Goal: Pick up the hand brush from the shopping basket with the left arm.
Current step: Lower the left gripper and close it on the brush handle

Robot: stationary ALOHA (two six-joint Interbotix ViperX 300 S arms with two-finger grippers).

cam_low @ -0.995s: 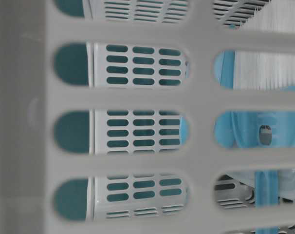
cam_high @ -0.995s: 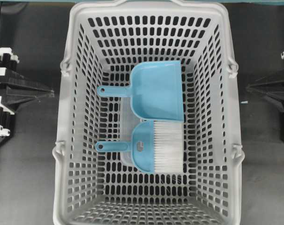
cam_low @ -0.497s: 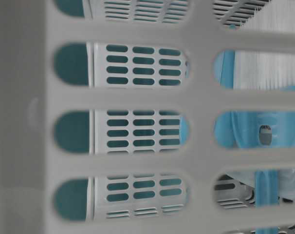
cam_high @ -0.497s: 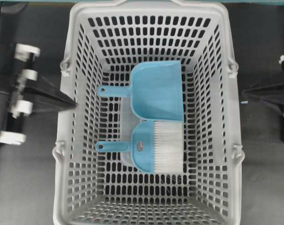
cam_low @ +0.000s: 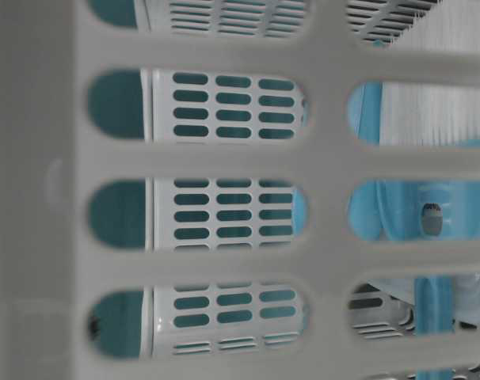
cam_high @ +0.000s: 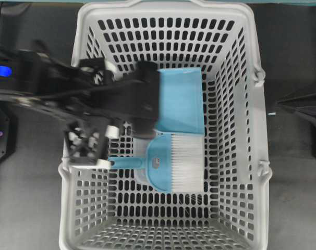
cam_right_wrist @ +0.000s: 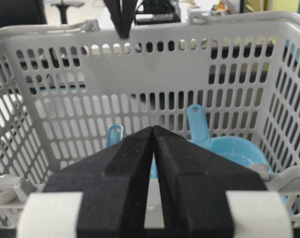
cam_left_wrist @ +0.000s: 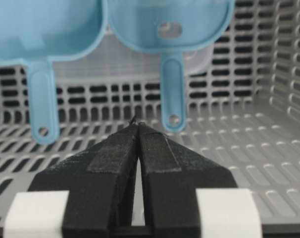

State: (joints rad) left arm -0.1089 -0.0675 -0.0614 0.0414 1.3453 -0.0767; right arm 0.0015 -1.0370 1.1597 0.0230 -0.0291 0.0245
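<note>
The light blue hand brush (cam_high: 173,162) lies flat on the floor of the grey shopping basket (cam_high: 77,208), white bristles to the right, thin handle to the left. My left arm (cam_high: 116,101) hangs blurred over the basket's left half; its fingertips are not distinguishable there. In the left wrist view my left gripper (cam_left_wrist: 138,125) is shut and empty, above the floor, short of the brush handle (cam_left_wrist: 172,89). It also shows at the far rim in the right wrist view (cam_right_wrist: 123,27). My right gripper (cam_right_wrist: 153,128) is shut and empty outside the basket's right wall (cam_high: 286,101).
A matching blue dustpan (cam_high: 181,101) lies just beyond the brush, its handle (cam_left_wrist: 41,104) parallel to the brush handle and hidden under my left arm from above. The basket walls (cam_right_wrist: 140,69) rise all round. Through the wall slots (cam_low: 224,158) the bristles (cam_low: 438,111) show.
My left arm has swung from outside the basket's left wall to over its left half, covering the dustpan handle. The right gripper has drawn back slightly. The brush and the dustpan have not moved.
</note>
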